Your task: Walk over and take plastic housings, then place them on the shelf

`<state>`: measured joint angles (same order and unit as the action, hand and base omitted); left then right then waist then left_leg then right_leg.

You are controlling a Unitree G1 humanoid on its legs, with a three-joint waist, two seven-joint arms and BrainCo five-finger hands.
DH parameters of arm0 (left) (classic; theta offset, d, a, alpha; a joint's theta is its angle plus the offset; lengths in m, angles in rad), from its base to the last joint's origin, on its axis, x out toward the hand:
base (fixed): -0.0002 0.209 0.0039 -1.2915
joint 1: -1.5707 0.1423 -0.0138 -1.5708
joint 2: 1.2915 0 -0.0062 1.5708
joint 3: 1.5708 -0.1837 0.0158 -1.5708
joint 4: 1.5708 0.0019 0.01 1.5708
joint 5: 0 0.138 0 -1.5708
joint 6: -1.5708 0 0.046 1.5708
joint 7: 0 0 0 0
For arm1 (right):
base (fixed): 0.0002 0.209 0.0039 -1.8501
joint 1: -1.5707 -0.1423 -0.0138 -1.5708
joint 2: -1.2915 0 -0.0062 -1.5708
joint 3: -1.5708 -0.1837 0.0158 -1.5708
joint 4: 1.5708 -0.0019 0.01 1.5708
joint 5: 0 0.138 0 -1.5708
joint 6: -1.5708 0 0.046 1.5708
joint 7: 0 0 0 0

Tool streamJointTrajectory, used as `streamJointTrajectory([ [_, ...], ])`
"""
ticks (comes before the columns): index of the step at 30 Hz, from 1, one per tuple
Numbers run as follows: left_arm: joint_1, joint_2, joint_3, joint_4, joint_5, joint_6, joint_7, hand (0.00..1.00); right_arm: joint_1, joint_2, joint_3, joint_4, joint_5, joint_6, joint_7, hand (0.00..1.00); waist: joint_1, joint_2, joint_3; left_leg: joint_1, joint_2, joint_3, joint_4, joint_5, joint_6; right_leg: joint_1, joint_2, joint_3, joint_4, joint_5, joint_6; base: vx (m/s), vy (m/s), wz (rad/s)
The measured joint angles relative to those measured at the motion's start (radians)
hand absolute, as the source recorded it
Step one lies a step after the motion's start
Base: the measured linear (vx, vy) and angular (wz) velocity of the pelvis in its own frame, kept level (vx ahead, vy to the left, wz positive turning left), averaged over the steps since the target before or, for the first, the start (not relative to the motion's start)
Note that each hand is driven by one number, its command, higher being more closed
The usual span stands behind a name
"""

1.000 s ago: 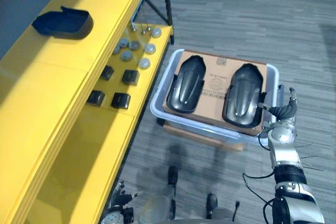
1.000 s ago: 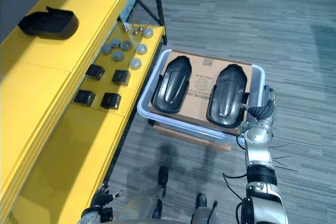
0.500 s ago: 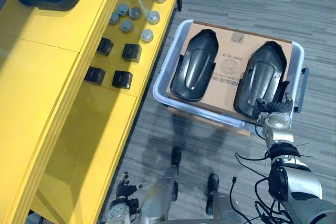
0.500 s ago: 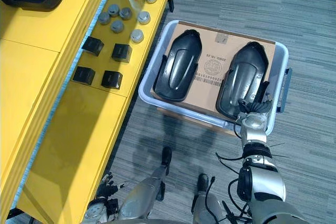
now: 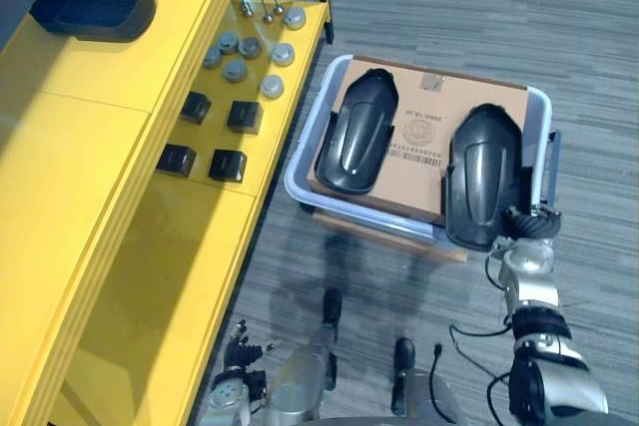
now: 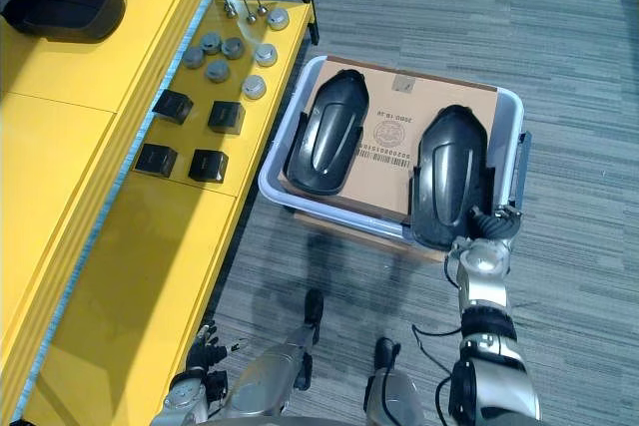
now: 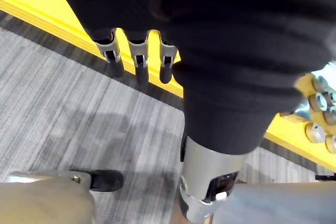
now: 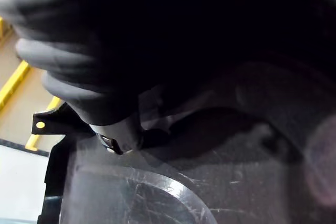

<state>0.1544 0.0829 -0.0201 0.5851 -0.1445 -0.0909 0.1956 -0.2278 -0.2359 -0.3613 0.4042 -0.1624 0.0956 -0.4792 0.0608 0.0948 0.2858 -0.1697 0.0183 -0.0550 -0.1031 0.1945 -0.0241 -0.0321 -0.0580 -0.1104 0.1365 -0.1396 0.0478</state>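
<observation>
The right hand (image 5: 528, 232) sits at the near end of the right plastic housing (image 5: 483, 182) and has taken hold of it; its own wrist view gives only a dark curved surface very close by. This housing lies lengthwise and hollow side up on a cardboard sheet (image 5: 417, 152) inside a pale bin (image 5: 298, 175), and its near end reaches past the sheet's near edge toward the hand. Farther out from the right hand and to its left, a second plastic housing (image 5: 356, 145) lies the same way on the same sheet, clear of the first, with bare cardboard between them. Well to the left of that hand runs the yellow shelf (image 5: 90, 207). On the shelf's upper level, far from both hands, a third housing (image 5: 93, 9) rests hollow side up. On the lower level, just beside the bin, stand four small black blocks (image 5: 228, 165) and, beyond them, a cluster of grey round caps (image 5: 236, 70). The left hand (image 7: 220, 40) hangs low over the grey floor (image 5: 449, 7), close to the shelf's yellow front edge. Its fingers (image 7: 137, 59) are straight and loose, and they hold nothing.
</observation>
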Motion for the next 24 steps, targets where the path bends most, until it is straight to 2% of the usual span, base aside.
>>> streamJointTrajectory([
  [3,0.032,0.0,0.016,-0.172,0.0,-0.001,0.0,0.0,0.047,0.027,-0.009,-0.147,-0.046,-0.005,0.0,1.0,-0.02,-0.027,-0.039,0.009,0.001,0.003,0.003,0.0,0.0,0.009,0.001,0.005,-0.003,0.0,0.0,-0.01,-0.002,-0.01],
  [6,0.036,-0.004,0.015,-0.307,-0.001,-0.003,0.001,0.0,0.093,0.061,-0.015,-0.26,-0.083,-0.029,-0.001,1.0,-0.022,-0.039,-0.08,0.014,0.005,0.008,0.0,-0.001,0.001,0.009,0.004,0.008,-0.011,0.0,0.0,-0.04,-0.012,-0.07],
  [13,0.064,-0.063,0.027,-0.639,-0.001,-0.017,0.031,0.0,0.158,0.136,0.05,-0.466,-0.188,-0.038,0.001,1.0,-0.028,-0.038,-0.117,0.043,0.011,0.028,-0.001,-0.003,-0.001,0.03,0.006,0.026,-0.019,0.0,0.0,-0.05,-0.005,-0.11],
  [15,0.061,-0.063,0.01,-0.74,0.0,-0.034,0.053,0.0,0.174,0.164,0.098,-0.526,-0.231,-0.046,0.003,1.0,-0.043,-0.038,-0.138,0.046,0.011,0.028,-0.001,-0.004,-0.003,0.033,0.006,0.026,-0.019,0.0,0.0,-0.04,-0.005,-0.01],
  [19,0.025,-0.061,-0.076,-0.819,0.002,-0.045,0.075,0.0,0.193,0.196,0.186,-0.597,-0.276,-0.052,0.003,1.0,-0.046,-0.039,-0.164,0.065,0.01,0.03,-0.001,-0.001,0.001,0.05,0.004,0.027,-0.017,0.0,0.001,0.0,0.0,0.0],
  [24,-0.035,-0.06,-0.204,-0.821,0.014,-0.045,0.096,0.0,0.193,0.211,0.308,-0.627,-0.301,-0.056,0.004,1.0,-0.048,-0.037,-0.193,0.066,0.013,0.032,-0.001,-0.004,-0.003,0.05,0.006,0.028,-0.018,0.001,0.002,-0.02,-0.004,-0.01],
])
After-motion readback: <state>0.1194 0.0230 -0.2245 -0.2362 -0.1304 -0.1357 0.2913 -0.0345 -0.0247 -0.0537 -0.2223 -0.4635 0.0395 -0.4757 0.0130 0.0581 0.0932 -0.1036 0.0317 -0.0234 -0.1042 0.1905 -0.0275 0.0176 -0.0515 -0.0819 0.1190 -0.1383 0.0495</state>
